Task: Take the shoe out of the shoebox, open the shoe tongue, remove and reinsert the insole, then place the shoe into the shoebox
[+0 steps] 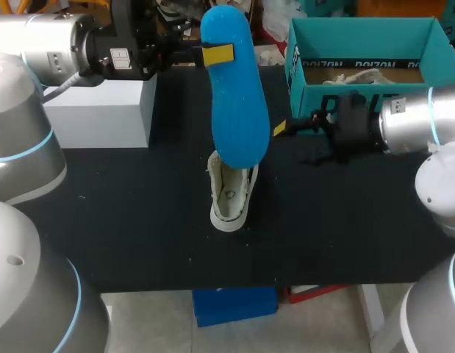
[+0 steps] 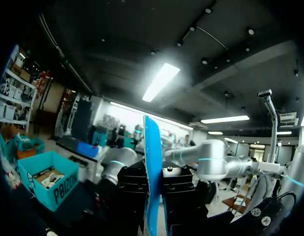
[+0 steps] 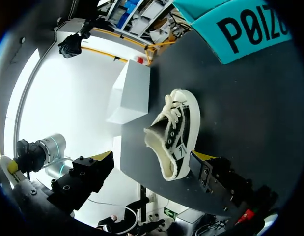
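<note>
Sitting at the far left of the black desk [image 1: 139, 213] is a white box [image 1: 102, 110], and just above it the left arm comes in from that side. The left gripper [image 1: 205, 53] is clamped on a blue insole [image 1: 234, 103] near one end, one yellow-tipped finger [image 1: 218, 54] pressed flat against the face. In the left wrist view the insole shows edge-on, squeezed from both sides by the black fingers. The insole is held up off the desk and, from the head camera, covers the far part of the shoe [image 1: 231, 198]. The shoe (cream with black sides and white laces) rests on the desk near the middle, outside the shoebox, with its opening facing up and nothing touching it. To its right is the right gripper [image 3: 152, 158], open. Its two fingers [image 3: 100, 158] are spread wide with nothing between them, and the shoe lies ahead of them in the right wrist view. At the far right rear of the desk stands the teal shoebox [image 1: 308, 84], lid off, with the other shoe inside, close behind the right gripper.
</note>
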Controlling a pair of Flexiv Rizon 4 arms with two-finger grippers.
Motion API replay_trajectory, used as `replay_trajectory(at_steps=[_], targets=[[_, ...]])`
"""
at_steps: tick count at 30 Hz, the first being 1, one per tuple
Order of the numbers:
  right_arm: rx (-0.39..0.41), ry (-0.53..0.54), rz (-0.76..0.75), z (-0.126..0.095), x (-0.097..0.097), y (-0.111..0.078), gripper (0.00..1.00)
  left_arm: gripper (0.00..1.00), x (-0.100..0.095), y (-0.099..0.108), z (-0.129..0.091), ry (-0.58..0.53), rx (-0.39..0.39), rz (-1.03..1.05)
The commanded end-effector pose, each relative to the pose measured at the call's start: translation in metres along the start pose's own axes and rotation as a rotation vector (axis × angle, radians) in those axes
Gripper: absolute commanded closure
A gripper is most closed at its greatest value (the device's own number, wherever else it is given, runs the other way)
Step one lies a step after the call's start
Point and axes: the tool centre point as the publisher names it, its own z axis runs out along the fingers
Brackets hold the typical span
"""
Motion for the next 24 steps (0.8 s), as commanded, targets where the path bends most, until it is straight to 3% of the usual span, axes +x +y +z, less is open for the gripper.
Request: replay_trajectory(at_steps=[1,16,24], targets=[[-0.051,0.2,0.014,0.003,-0.008,-0.007,0.0,1.0,0.0,0.001,0.0,-0.002,-0.002,0.0],[-0.078,0.217,-0.068,0.0,-0.006,0.001,0.0,1.0,0.0,0.001,0.0,-0.002,-0.002,0.0],[-0.078,0.217,-0.068,0.0,-0.006,0.001,0.0,1.0,0.002,0.02,-0.001,-0.053,-0.239,0.636]])
